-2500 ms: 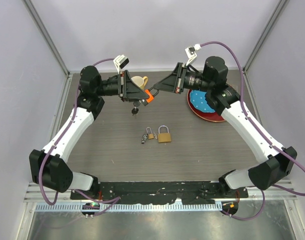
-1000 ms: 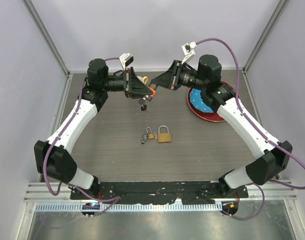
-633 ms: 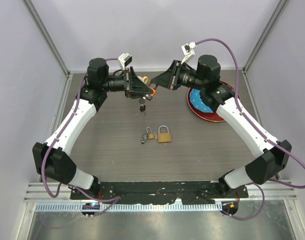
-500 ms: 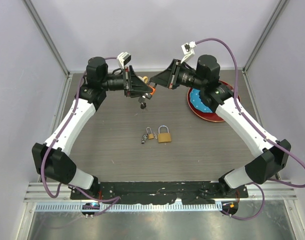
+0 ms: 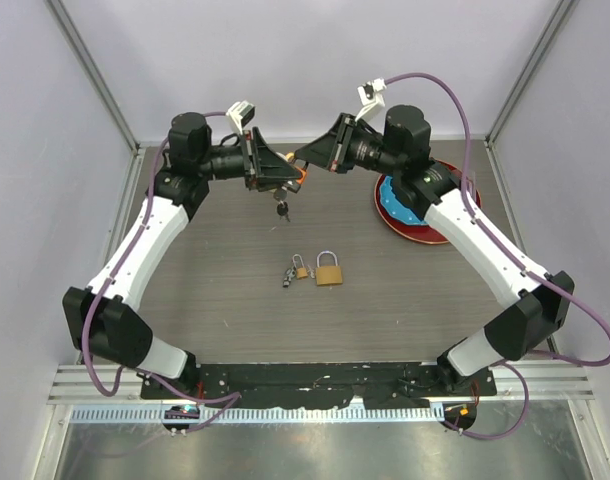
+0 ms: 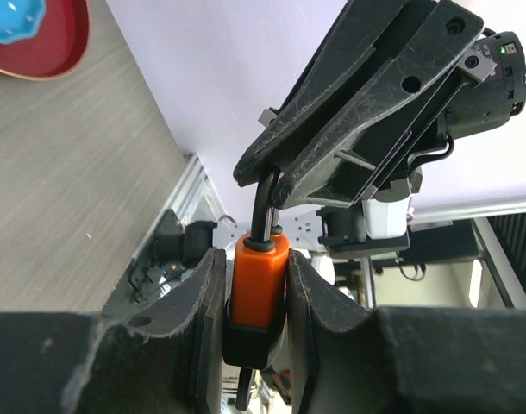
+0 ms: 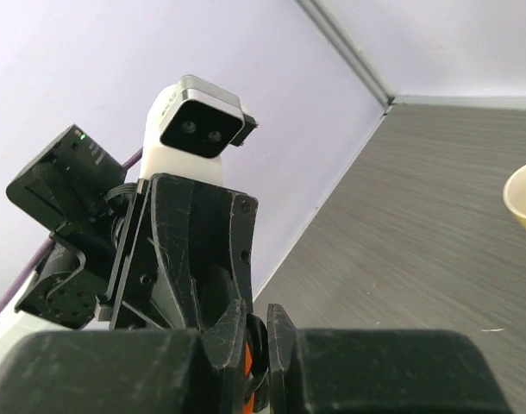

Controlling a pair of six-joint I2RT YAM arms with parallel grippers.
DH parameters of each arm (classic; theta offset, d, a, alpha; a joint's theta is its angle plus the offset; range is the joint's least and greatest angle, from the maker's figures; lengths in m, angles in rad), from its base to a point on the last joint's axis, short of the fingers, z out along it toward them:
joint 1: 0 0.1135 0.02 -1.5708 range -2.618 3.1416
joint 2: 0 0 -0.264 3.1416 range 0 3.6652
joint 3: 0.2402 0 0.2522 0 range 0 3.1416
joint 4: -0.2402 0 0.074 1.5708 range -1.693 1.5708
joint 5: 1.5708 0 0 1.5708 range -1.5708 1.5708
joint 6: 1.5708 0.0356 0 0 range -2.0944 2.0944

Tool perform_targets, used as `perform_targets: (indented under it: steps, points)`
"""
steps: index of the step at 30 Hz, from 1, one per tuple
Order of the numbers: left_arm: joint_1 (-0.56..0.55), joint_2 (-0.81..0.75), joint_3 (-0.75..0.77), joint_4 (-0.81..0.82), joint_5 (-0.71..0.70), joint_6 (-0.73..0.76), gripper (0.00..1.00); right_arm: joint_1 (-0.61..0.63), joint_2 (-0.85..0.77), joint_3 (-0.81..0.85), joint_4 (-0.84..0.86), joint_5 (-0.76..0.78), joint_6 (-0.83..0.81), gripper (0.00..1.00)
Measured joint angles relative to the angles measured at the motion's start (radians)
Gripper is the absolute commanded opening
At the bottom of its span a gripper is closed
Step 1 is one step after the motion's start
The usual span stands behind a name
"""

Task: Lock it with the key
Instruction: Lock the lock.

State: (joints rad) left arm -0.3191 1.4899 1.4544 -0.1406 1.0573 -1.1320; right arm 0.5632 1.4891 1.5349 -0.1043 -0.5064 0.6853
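Over grey table point(image 5: 225, 300), L fingers point(image 6: 203, 302) & R fingers point(image 6: 375, 95) half-hide orange padlock point(image 6: 257, 276).

Overhead looks down; facing wrist views share padlock point(image 6: 256, 285)

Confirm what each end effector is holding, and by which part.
Both hold one orange padlock. The left end effector clamps its body; the right end effector pinches the dark shackle. A key dangles beneath.

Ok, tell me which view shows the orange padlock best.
Left wrist: orange padlock large, body clamped by the left gripper, shackle in the right gripper. Top shows an orange speck; right wrist a sliver.
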Motion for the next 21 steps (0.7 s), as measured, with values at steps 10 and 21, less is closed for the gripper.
perform_targets:
  steps: [10,21]
  points:
    - [0.006,-0.176,-0.217,0.115,-0.25,0.029,0.0,-0.032,0.14,0.149,-0.066,-0.208,0.143,0.58]
    - [0.036,-0.196,-0.262,0.192,-0.416,0.005,0.0,-0.067,0.118,0.134,-0.08,-0.307,0.213,0.69]
